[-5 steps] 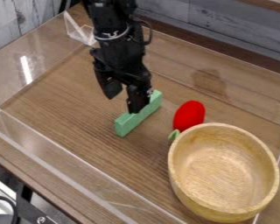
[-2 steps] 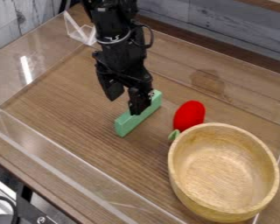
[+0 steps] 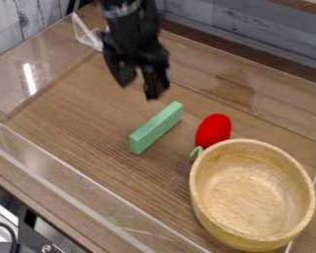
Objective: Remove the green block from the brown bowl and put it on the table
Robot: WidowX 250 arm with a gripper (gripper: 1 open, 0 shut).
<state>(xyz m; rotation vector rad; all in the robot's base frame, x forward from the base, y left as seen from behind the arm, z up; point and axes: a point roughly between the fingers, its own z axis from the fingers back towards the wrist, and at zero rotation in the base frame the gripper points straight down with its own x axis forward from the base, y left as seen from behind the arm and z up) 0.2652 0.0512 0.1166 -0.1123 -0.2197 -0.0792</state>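
mint-green block (image 3: 155, 127), red toy (image 3: 213, 128), light-tan bowl (image 3: 252, 193) with speckled inside, brown wood-grain table (image 3: 82, 109).

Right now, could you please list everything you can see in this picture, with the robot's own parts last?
block: one, mint green, flat on the table, left of the strawberry, outside the bowl
strawberry: one, red with green stem, beside the bowl's far rim
bowl: one, light tan wood, near right, nothing inside
table: one, brown wood grain, clear walls around it
claw: one, black, open, holding nothing, above the block
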